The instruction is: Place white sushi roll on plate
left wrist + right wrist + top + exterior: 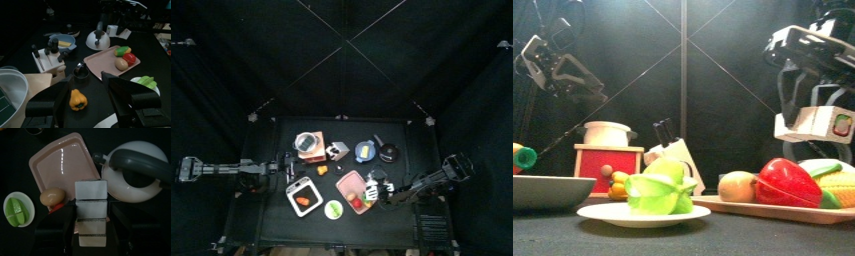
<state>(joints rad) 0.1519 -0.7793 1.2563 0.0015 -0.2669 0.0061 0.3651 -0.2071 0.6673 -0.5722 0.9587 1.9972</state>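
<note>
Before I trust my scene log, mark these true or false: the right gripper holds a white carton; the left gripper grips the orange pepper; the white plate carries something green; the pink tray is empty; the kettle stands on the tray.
1. The right gripper is shut on a white carton. True.
2. The left gripper grips the orange pepper. False: its jaws are open and the pepper lies on the table.
3. The white plate carries a green piece. True.
4. The pink tray is empty. False: a red pepper and other pieces lie on it.
5. The kettle stands on the tray. False: it stands beside it.
</note>
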